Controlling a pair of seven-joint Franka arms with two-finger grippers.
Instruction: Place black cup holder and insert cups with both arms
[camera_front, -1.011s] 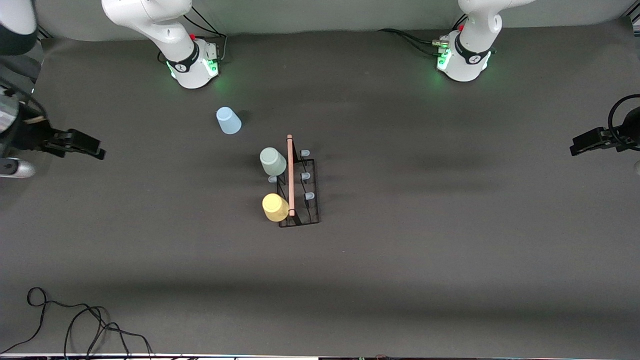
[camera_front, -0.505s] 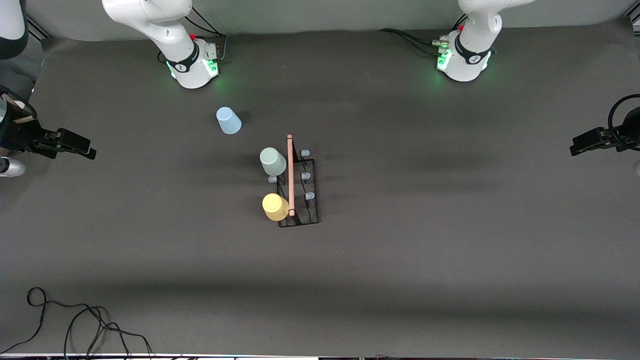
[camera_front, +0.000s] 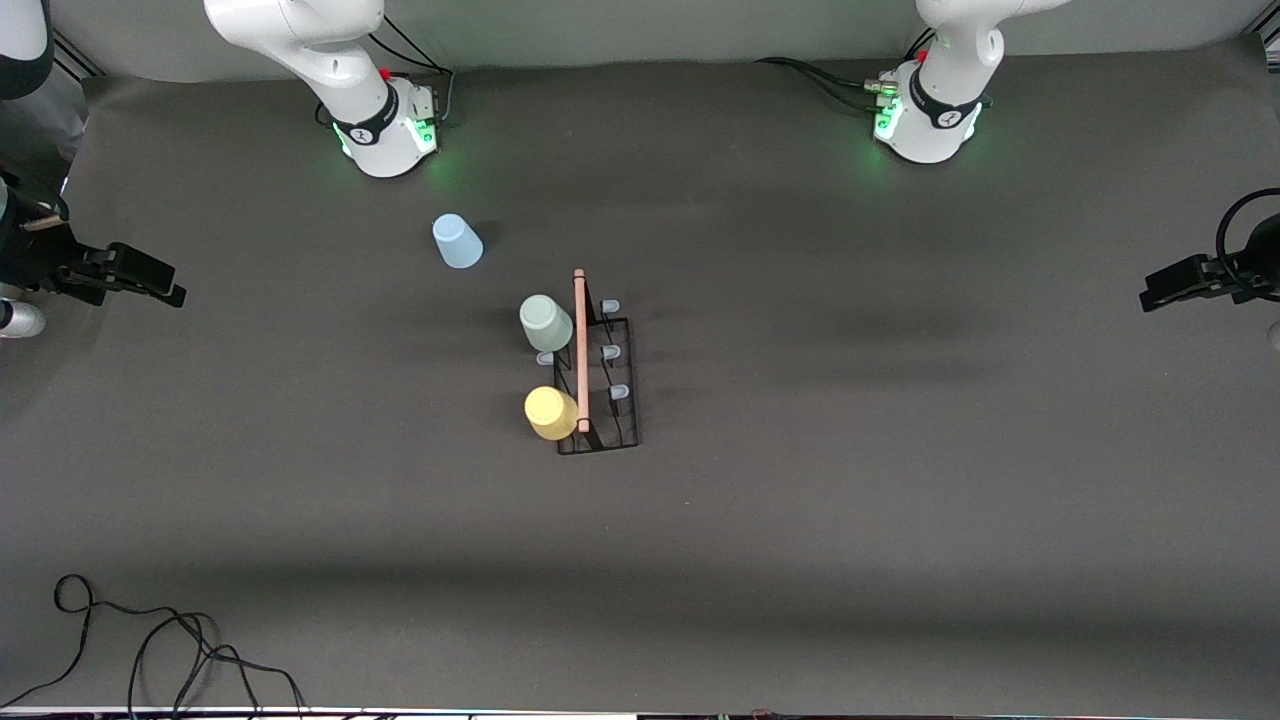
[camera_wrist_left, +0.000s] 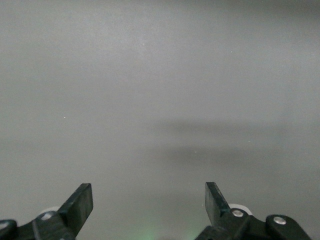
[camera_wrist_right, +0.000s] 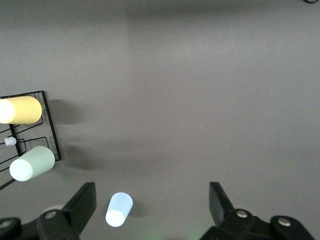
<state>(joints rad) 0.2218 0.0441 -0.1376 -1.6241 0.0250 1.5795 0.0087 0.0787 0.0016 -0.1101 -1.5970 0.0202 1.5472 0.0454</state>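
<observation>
Right claw (camera_front: 170, 290) seemingly farther out

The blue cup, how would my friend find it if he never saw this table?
Start at the black cup holder mid-table. The light blue cup stands upside down on the cloth, farther from the camera, toward the right arm's base. Unlike the green cup and yellow cup, it is off the rack.

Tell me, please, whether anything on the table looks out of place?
Only the blue cup: it stands alone on the table, apart from the rack, toward the right arm's base, while the green cup and yellow cup sit on pegs. Nothing looks spilled or damaged.
</observation>
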